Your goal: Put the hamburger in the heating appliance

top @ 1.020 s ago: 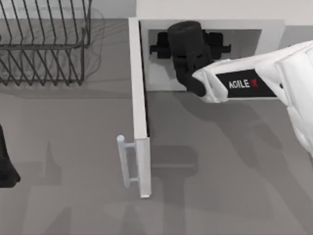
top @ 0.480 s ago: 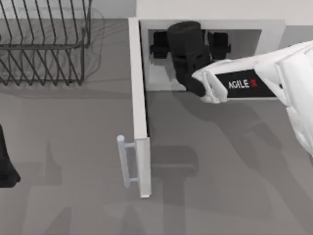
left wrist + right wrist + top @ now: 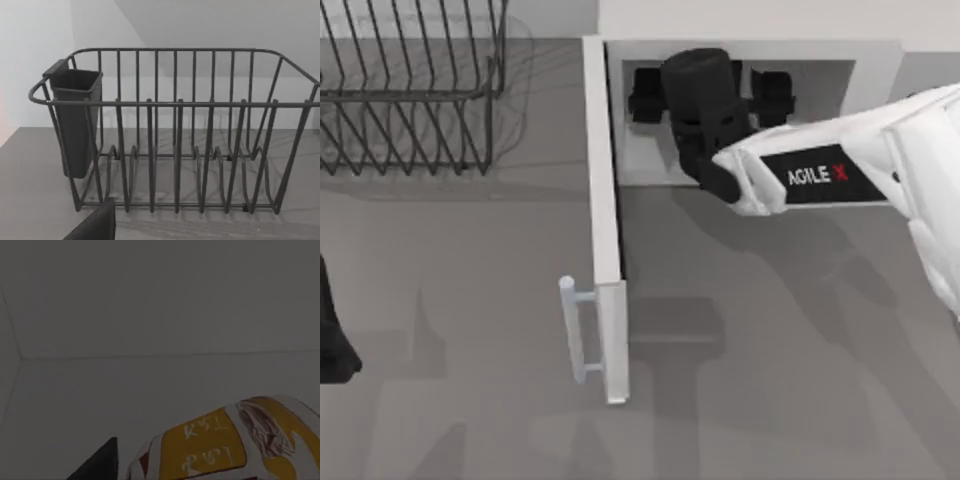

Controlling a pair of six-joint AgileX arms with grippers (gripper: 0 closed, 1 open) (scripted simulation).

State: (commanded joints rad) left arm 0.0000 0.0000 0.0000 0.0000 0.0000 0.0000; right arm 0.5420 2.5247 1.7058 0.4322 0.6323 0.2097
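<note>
The heating appliance, a white microwave, stands at the table's back with its door swung wide toward the front. My right gripper reaches into the pale cavity, open, its black fingers spread to either side. In the right wrist view, which is dim, the hamburger lies on the cavity floor just below the gripper, in a white wrapper with orange-yellow patches. One dark fingertip stands beside it, apart from it. My left gripper is parked at the table's left edge, open.
A black wire dish rack with a dark cup holder stands at the back left. The door's bar handle juts out to the left near the table's middle. Bare grey table lies in front of the microwave.
The right gripper's fingers have spread wider apart inside the cavity. The right arm has barely shifted, and the left arm has not moved.
</note>
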